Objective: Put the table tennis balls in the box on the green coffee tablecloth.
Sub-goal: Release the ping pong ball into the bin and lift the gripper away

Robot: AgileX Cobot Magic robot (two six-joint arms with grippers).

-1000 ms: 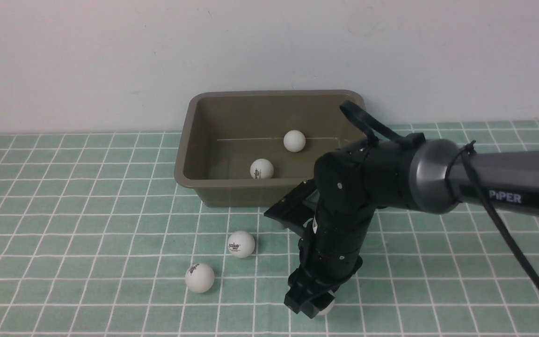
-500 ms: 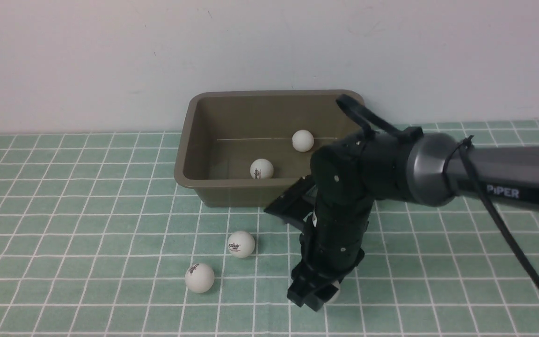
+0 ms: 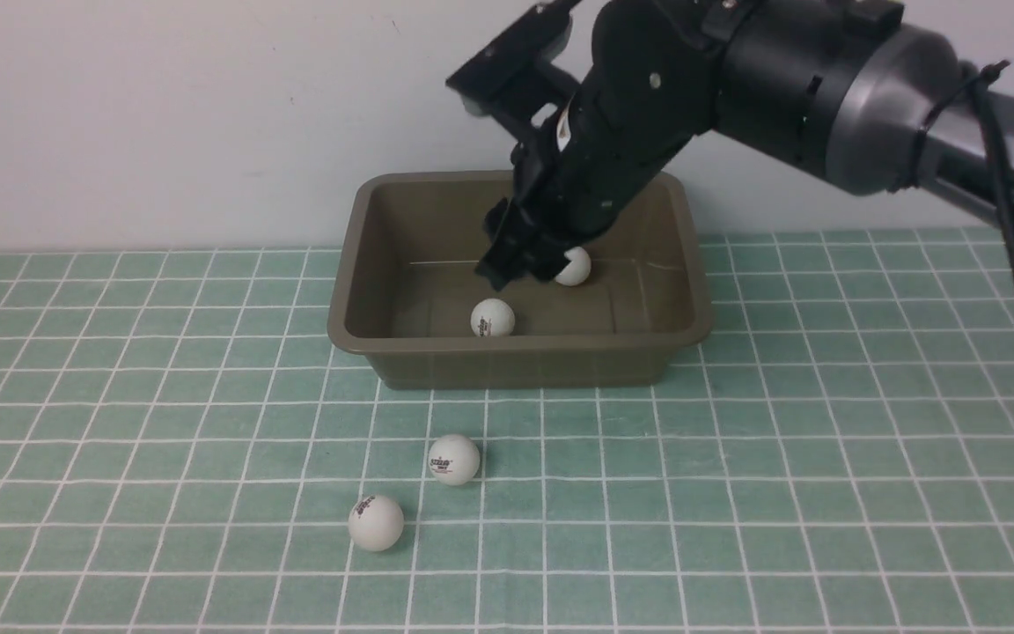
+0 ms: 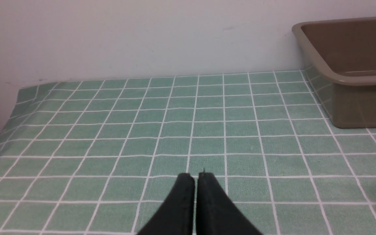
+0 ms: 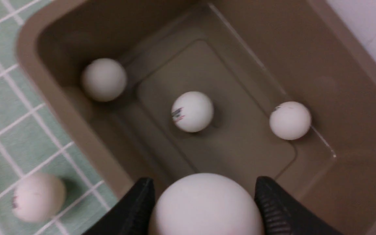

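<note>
**Right tool over the box, one ball in its grip**

Right tool [image 5: 204,182]: fingers [image 5: 132,209] part-spread, pinching the held ball [image 5: 206,205] between them, above the open box [image 5: 305,58]. Left tool [image 4: 196,178]: tips pressed together with nothing between them, low over the green tablecloth [image 4: 109,130], well to the left of the box.

Right wrist view: three loose balls lie on the box floor, one near a corner [image 5: 103,79], one mid-floor with a logo [image 5: 192,111], one by the far wall [image 5: 290,120]. Front view shows only two balls inside; the box's front wall hides the third, and the held ball cannot be made out there. Front view alone shows both cloth balls [image 3: 453,459] [image 3: 375,522] in front of the box.
</note>
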